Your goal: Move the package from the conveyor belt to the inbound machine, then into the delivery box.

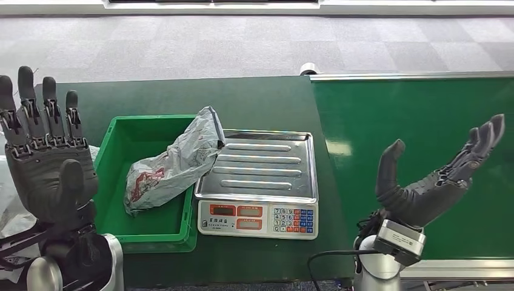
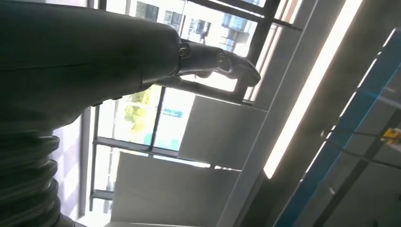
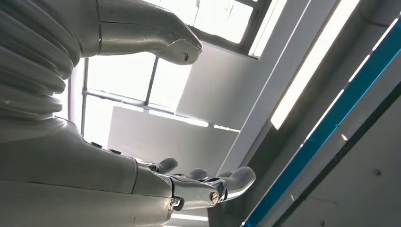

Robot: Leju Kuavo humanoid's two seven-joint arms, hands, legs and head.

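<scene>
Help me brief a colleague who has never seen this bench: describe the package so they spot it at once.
Find the dark green table, then the green bin at its left, beside the steel-topped scale. The package is the crumpled grey plastic mailer with red print, lying mostly in the bin, one end draped over the scale's edge: the only soft, wrinkled thing in the bin.

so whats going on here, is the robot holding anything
No, neither hand holds anything right now. The robot's left hand is raised with fingers spread beside the green plastic bin, and its right hand is open, palm up, over the green conveyor belt. The crumpled grey plastic package lies mostly inside the bin, with one end draped over the bin's edge onto the steel tray of the white weighing scale.
</scene>
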